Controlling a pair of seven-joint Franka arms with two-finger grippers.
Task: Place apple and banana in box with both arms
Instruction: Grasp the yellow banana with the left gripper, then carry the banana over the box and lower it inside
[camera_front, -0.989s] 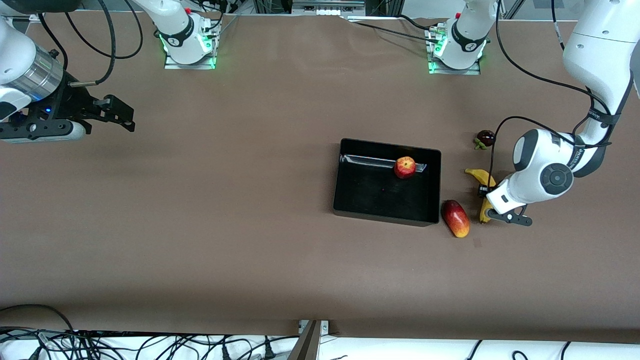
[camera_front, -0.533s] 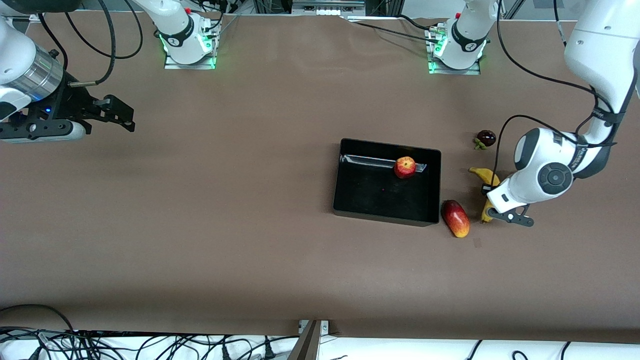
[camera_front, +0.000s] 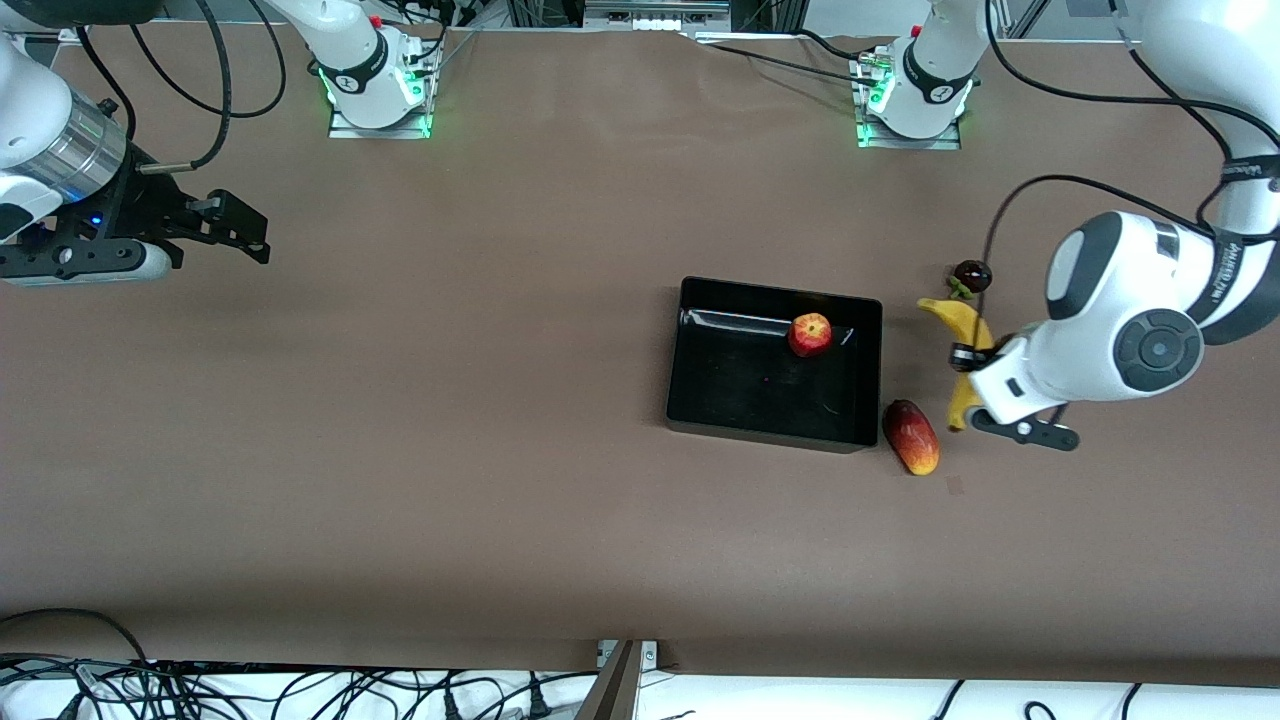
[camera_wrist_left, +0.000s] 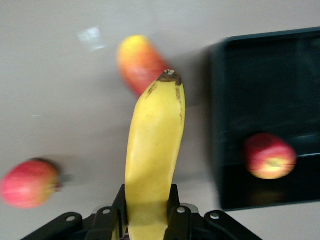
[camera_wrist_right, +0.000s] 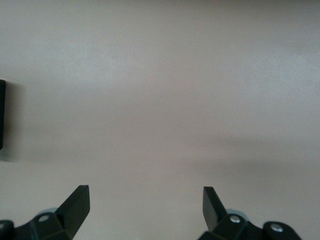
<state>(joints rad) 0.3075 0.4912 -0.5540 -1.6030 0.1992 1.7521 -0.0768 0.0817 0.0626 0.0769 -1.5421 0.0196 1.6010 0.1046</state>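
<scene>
**Banana clamped and lifted beside the box**

Brown tabletop (camera_front: 450, 420) carries a black box (camera_front: 700, 400) with the apple (camera_front: 810, 334) inside, against its wall nearest the robot bases. At the left arm's end of the box, the left gripper (camera_front: 962, 368) is clamped on the banana (camera_front: 960, 325), holding it above the tabletop. A mango (camera_front: 911, 436) lies just beside the box's corner. The right gripper (camera_wrist_right: 145, 205) waits, fingers wide apart, over bare tabletop at the right arm's end.

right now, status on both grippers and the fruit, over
Left gripper shut on banana, lifted beside box. Right gripper open, waiting at its end of the table. Apple in box. Mango-like fruit beside box wall.
</scene>
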